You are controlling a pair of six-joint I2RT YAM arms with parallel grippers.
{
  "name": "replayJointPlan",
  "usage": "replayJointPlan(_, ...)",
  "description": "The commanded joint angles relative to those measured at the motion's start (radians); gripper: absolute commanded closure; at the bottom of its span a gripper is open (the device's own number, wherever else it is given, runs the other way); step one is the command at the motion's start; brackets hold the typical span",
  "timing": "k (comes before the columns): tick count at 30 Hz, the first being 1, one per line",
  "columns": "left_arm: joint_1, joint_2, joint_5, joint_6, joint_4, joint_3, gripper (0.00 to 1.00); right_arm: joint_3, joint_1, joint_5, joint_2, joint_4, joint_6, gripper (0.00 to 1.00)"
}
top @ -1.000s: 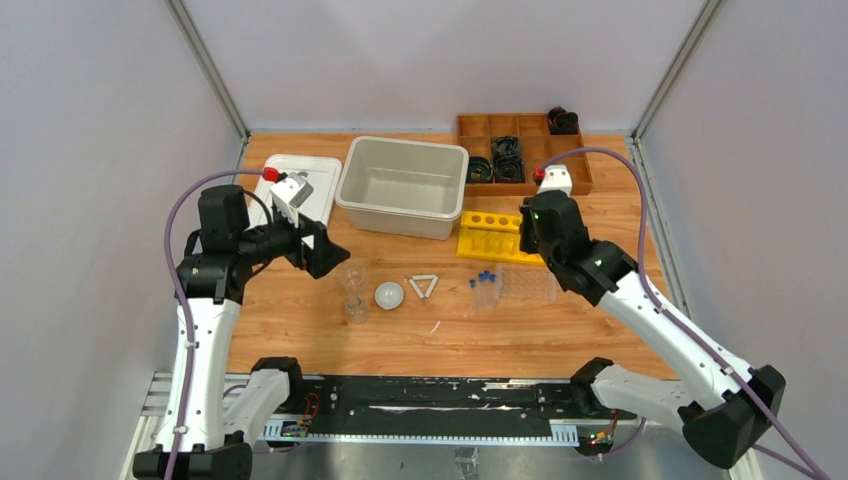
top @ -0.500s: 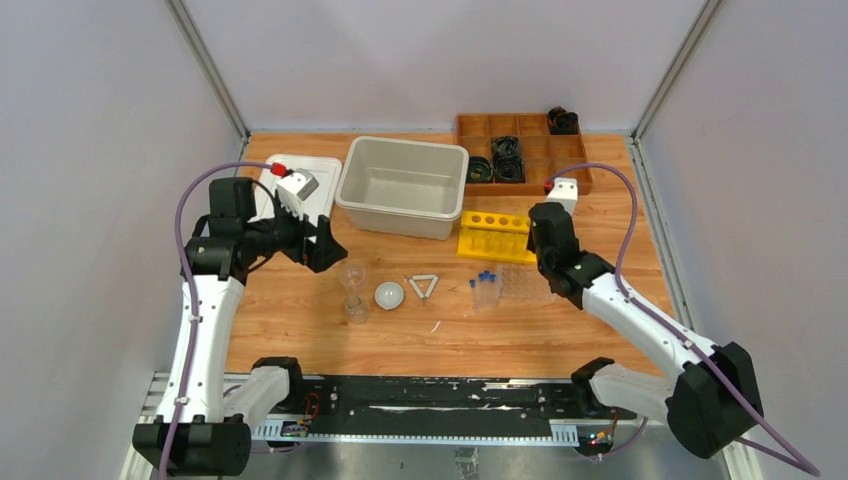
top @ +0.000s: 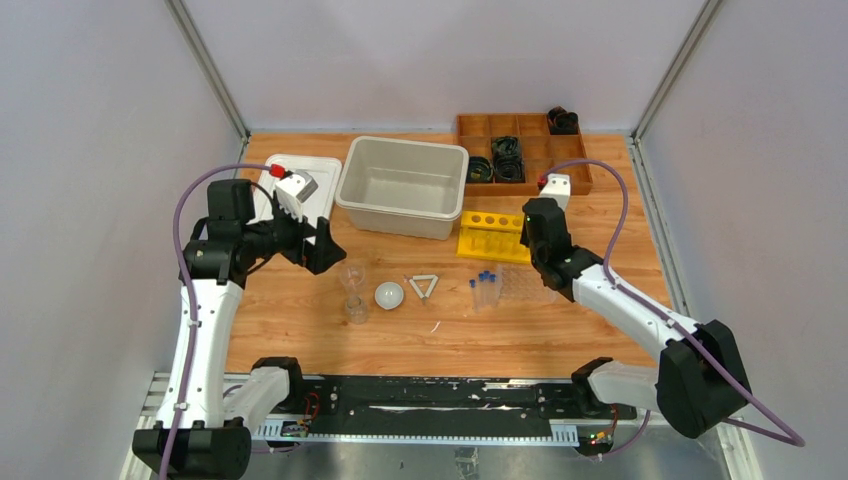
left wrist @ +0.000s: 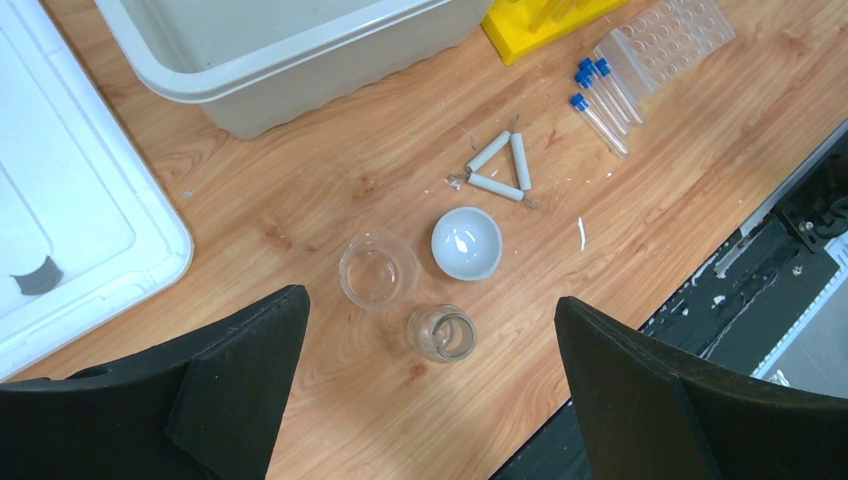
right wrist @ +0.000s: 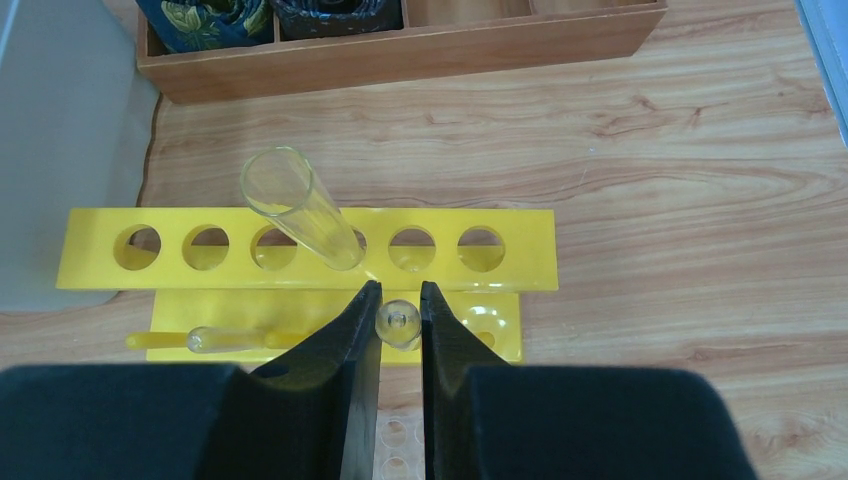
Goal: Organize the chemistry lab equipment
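Clear glass tube [right wrist: 399, 322], clamped in the right gripper [right wrist: 400, 296], hangs over the yellow plastic rack [right wrist: 300, 272]; racking seems underway. Next: lower it into the twelve-o'clock hole [right wrist: 412, 248]. Left gripper [left wrist: 430, 305] gapes apart.

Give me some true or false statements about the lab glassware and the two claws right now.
The left claw is open and holds nothing. True.
The white dish holds a blue-capped tube. False: it is empty; the blue-capped tubes lie beside the clear well plate.
A clear tube leans in the yellow rack. True.
The beakers stand inside the grey bin. False: they stand on the table outside the bin.
The right claw is wide open. False: it pinches a small glass piece.
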Motion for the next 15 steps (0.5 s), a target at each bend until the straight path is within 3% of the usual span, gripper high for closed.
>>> replayJointPlan(1,-0.002,-0.017,-0.003,0.011,-0.001,-0.004,0.0,-0.019,-0.015,0.008,-0.005,0.034,0.001,1.0)
replayJointPlan(15,-0.002,-0.023,0.006,0.008,-0.001,-0.009,0.0,-0.058,-0.015,-0.006,-0.053,-0.005,0.032,1.0)
